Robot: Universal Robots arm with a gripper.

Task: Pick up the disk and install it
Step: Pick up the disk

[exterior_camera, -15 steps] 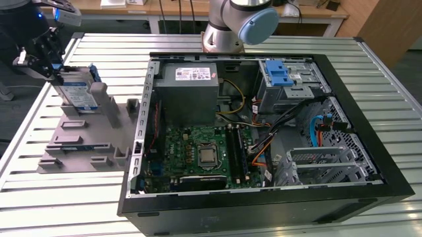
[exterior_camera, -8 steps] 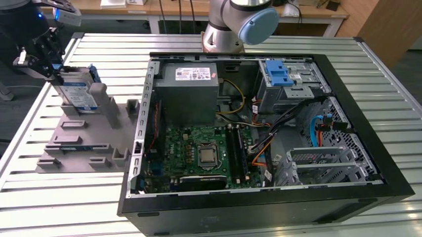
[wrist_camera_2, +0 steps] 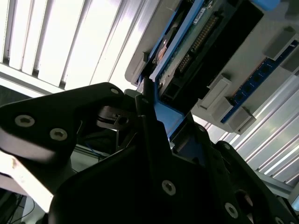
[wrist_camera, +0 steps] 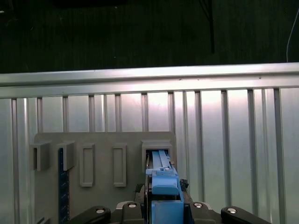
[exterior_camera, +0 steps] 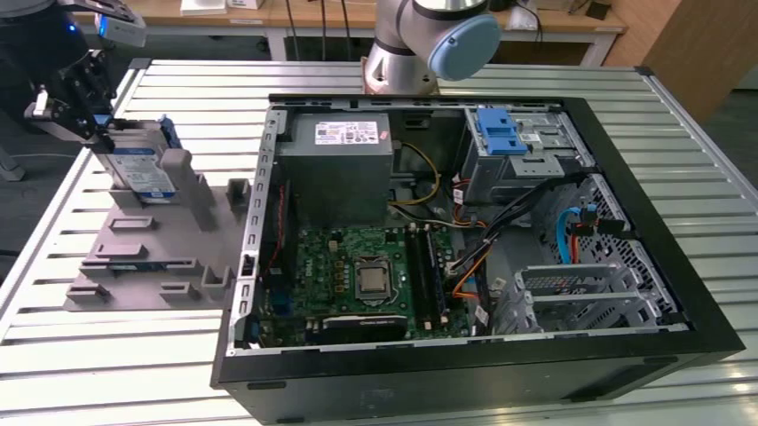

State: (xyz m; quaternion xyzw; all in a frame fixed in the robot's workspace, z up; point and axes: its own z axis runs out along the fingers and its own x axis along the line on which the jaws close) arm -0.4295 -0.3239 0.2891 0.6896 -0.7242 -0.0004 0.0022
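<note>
Disk [exterior_camera: 140, 169] stands on edge in a slot of the grey plastic stand [exterior_camera: 142, 257] at the upper left of the exterior view. It is a flat silver-grey slab with a white-and-blue label and blue plastic rails. We see the black gripper [exterior_camera: 101, 133] at its top end. In both wrist views its fingers [wrist_camera_2: 145, 116] press narrowly on the disk's blue end handle [wrist_camera: 166, 186], and the disk is seated in the stand. Upright posts of the matte, blocky stand rise just beside the disk. Toward the exterior view's right lies the open black computer case [exterior_camera: 663, 293], holding a boxy grey power supply [exterior_camera: 337, 169], a green motherboard [exterior_camera: 355, 257], and a blue bracket [exterior_camera: 503, 133] atop the metal drive bay. Everything rests on a ribbed, shiny slatted metal table [exterior_camera: 119, 355].
</note>
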